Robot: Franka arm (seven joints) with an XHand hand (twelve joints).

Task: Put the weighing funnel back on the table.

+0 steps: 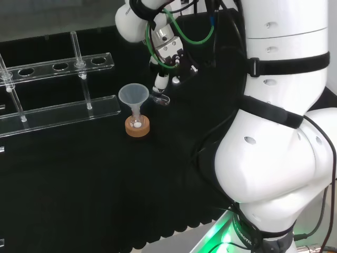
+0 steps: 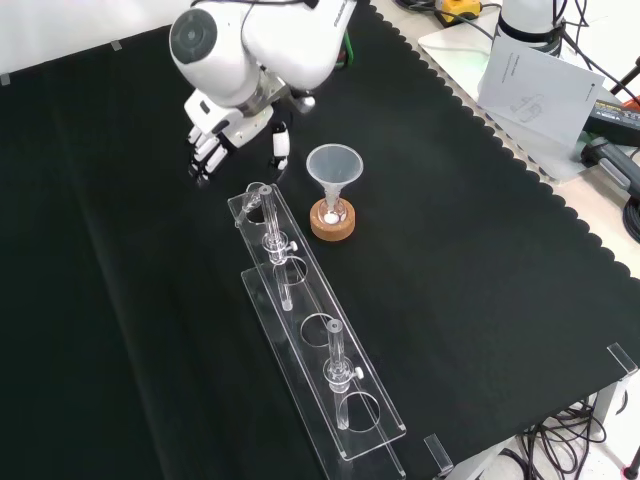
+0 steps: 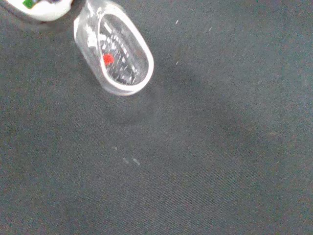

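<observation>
The weighing funnel (image 3: 119,51) is pinched in the hand (image 1: 169,52), upper centre of the head view, seemingly just above the black cloth (image 3: 205,161). If it is released there, it could bounce or roll. The funnel (image 1: 132,97), just left, could be knocked.
</observation>
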